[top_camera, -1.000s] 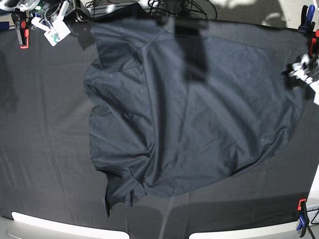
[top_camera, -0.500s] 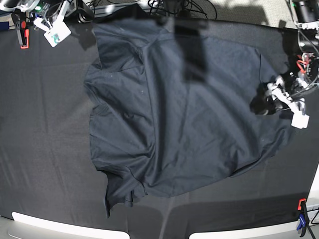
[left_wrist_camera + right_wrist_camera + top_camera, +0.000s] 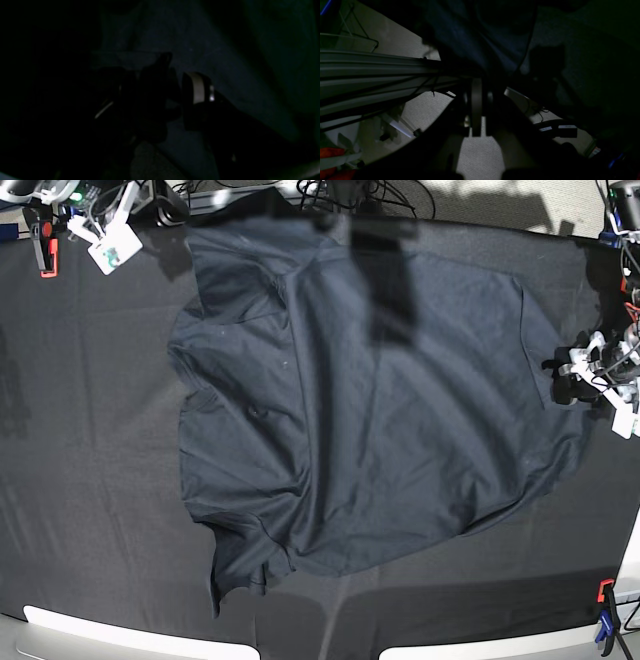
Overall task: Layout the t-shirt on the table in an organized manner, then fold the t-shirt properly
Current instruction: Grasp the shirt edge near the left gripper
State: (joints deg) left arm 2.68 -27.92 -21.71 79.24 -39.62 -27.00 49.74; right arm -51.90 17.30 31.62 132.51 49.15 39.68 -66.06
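The dark slate-blue t-shirt (image 3: 380,410) lies spread but creased across the middle of the table (image 3: 90,480), with a bunched corner at the front left. My left gripper (image 3: 568,378) stands at the shirt's right edge, low over the cloth. In the dim left wrist view the left gripper (image 3: 175,87) is open, its pale pad (image 3: 197,87) apart from the dark finger, with t-shirt fabric (image 3: 200,37) beneath. My right gripper (image 3: 95,235) rests at the table's far left corner, touching the shirt. The right gripper (image 3: 476,110) shows shut, with part of the shirt pinched in it.
A red clamp (image 3: 45,255) grips the table's far left edge, and a red and blue clamp (image 3: 605,610) the near right corner. Cables (image 3: 350,192) lie along the far edge. A pale rim (image 3: 100,630) runs along the front.
The left gripper came down from the far right onto the shirt's right edge, then drew back slightly to the right. The shirt's right side has shifted. The right arm has stayed still.
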